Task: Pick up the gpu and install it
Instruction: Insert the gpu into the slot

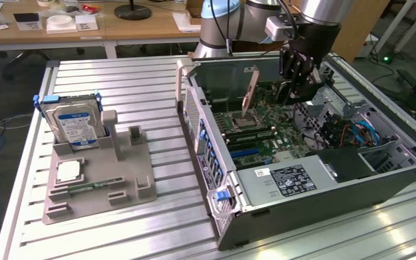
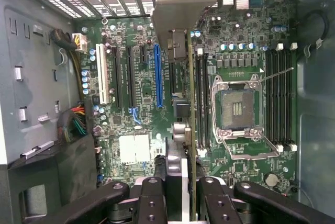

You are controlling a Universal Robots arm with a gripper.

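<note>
While the case [image 1: 324, 179] lies open on the table's [image 1: 121, 76] right half, the gripper [image 2: 189, 192] grasps the gpu [image 2: 191, 103] edge-on above the motherboard [image 2: 136, 145], long axis parallel to the blue slot [image 2: 157, 75], which lies beside it.

A big round silver metal robot arm [image 1: 324, 11] with light blue joint caps is seen, and a black cable is run along it. A black gripper [image 1: 298, 81] with thick black fingers [image 2: 152, 203] is dotted with small round screws.
</note>
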